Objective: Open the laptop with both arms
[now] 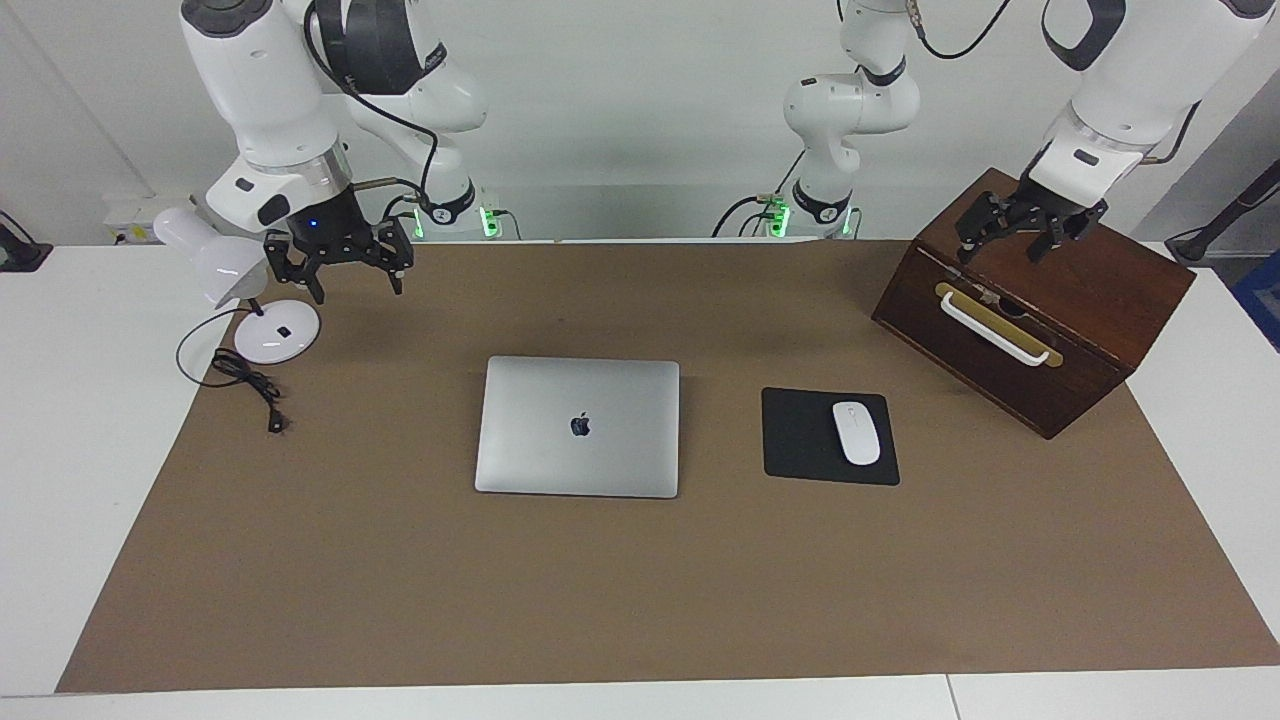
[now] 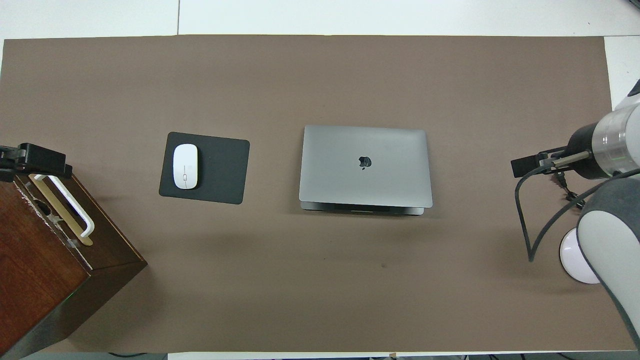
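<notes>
Laptop (image 1: 578, 427) is seen lying shut and flat in the middle of the brown mat (image 1: 640, 600) on the counter (image 1: 60, 450), apple logo up, nothing touching it yet, so the task can be judged as not started.

Going across the facing view: a white desk lamp (image 1: 240, 290) with its cord is parked at the right arm's end of the counter. Right above and beside it the right end effector (image 1: 345, 265) is held in the air, fingers spread wide, nothing gripped. Then comes the laptop, then a black mouse pad (image 1: 800, 440) with a white mouse (image 1: 856, 432) on it, set just beside the laptop toward the left arm's end. Last is a dark wooden box (image 1: 1040, 320) with a white handle, and the left end effector (image 1: 1020, 230) is hung over its top, fingers also spread and empty.

What the next move hinges on: the laptop's long axis is laid across the counter, running from one arm's end to the other. In the overhead view, a thicker dark edge is shown on the side nearer the robots, so that's probably the lip to be lifted and the hinge is likely on the side away from them, though it can't be confirmed. The laptop sits between the two end effectors, farther out from the robots than both. The right one looks somewhat closer; the left has the mouse pad in its way.
</notes>
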Action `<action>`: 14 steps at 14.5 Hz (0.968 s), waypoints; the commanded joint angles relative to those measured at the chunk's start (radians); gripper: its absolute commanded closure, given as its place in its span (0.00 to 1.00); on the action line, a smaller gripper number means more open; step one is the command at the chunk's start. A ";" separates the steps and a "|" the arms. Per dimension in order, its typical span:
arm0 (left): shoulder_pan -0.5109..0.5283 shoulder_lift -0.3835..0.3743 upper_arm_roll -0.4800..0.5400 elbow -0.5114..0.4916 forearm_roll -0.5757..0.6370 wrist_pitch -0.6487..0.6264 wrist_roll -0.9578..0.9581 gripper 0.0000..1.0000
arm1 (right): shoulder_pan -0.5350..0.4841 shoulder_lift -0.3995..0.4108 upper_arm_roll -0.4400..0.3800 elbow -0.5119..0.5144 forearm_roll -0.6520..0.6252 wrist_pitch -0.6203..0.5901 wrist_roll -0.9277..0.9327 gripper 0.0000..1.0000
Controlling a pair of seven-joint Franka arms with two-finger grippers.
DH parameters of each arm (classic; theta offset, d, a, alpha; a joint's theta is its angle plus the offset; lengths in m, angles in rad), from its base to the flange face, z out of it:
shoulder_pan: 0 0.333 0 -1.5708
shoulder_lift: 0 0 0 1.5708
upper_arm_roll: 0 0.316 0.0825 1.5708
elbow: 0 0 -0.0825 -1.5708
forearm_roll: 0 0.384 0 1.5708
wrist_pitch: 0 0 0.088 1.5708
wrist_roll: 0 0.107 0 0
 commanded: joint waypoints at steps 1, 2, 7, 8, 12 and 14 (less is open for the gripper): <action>0.007 -0.020 -0.006 -0.021 0.014 0.016 -0.009 0.00 | -0.026 -0.014 0.002 -0.018 0.008 0.017 -0.039 0.00; 0.007 -0.020 -0.006 -0.020 0.012 0.016 -0.007 0.00 | -0.034 -0.014 0.002 -0.018 0.008 0.017 -0.041 0.00; 0.008 -0.020 -0.006 -0.023 0.014 0.021 -0.006 0.00 | -0.040 -0.011 0.001 -0.017 0.007 0.019 -0.075 0.00; 0.008 -0.020 -0.006 -0.023 0.014 0.024 -0.006 0.00 | -0.041 -0.011 0.001 -0.015 0.006 0.023 -0.075 0.00; 0.007 -0.020 -0.006 -0.023 0.014 0.024 -0.006 0.00 | -0.043 -0.011 -0.001 -0.017 0.008 0.033 -0.067 0.00; 0.007 -0.020 -0.006 -0.023 0.014 0.025 -0.006 0.00 | -0.043 -0.011 -0.001 -0.017 0.008 0.031 -0.064 0.00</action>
